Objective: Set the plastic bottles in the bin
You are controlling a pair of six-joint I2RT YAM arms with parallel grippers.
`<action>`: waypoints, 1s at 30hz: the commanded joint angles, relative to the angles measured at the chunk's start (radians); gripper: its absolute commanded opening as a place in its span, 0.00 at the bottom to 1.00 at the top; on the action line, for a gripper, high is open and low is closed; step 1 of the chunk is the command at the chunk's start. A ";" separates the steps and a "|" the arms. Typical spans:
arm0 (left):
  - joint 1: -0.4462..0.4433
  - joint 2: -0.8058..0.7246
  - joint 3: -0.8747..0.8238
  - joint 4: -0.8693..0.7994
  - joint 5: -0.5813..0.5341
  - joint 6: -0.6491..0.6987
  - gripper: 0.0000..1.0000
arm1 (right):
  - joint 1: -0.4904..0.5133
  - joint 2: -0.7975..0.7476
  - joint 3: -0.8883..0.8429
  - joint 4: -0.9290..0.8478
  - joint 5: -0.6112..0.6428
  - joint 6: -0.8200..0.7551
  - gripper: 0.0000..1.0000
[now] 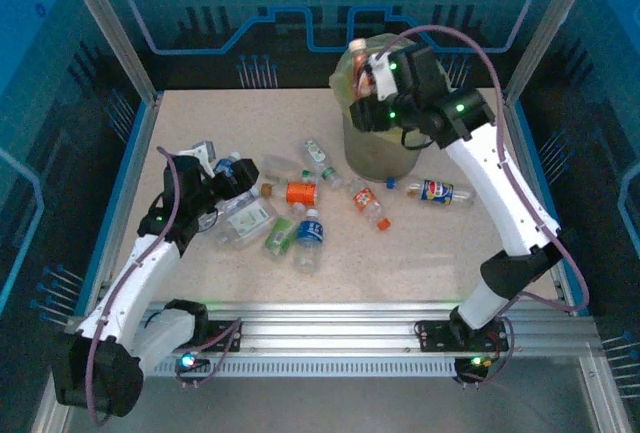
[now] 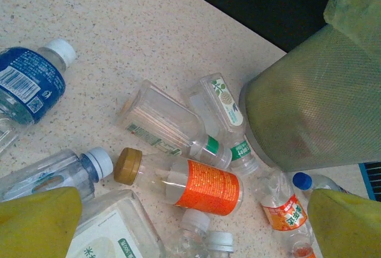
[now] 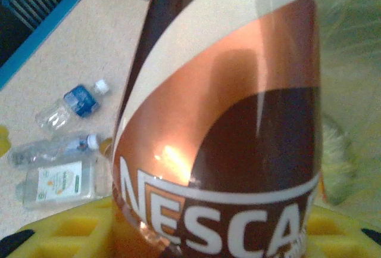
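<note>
Plastic bottles (image 1: pixel 300 203) mostly lie on the bench (image 1: pixel 420 253). Right end effector (image 1: pixel 374 81) clamps a brown bottle (image 3: pixel 226 121), bin (image 1: pixel 378 153) beneath it; left end effector (image 1: pixel 232 185) jaws apart.

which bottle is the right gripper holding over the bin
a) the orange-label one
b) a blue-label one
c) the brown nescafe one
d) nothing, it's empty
c: the right gripper is shut on the brown Nescafe bottle above the bin, while the orange-label bottle lies on the table.
</note>
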State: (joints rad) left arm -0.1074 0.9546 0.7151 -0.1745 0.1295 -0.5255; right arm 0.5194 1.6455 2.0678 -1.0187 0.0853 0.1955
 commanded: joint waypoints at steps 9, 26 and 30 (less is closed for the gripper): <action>0.008 -0.043 -0.011 -0.018 0.032 -0.001 0.99 | -0.136 0.216 0.287 -0.119 -0.023 -0.100 0.26; 0.008 -0.044 -0.006 -0.037 0.030 0.007 0.99 | -0.233 0.449 0.404 -0.167 0.071 -0.209 0.28; 0.008 -0.043 -0.005 -0.039 0.028 0.009 0.99 | -0.244 0.491 0.414 -0.185 0.065 -0.220 0.30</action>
State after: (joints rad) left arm -0.1074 0.9207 0.7151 -0.1986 0.1402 -0.5251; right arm 0.2955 2.1086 2.4439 -1.1660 0.1375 0.0059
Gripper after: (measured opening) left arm 0.990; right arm 0.511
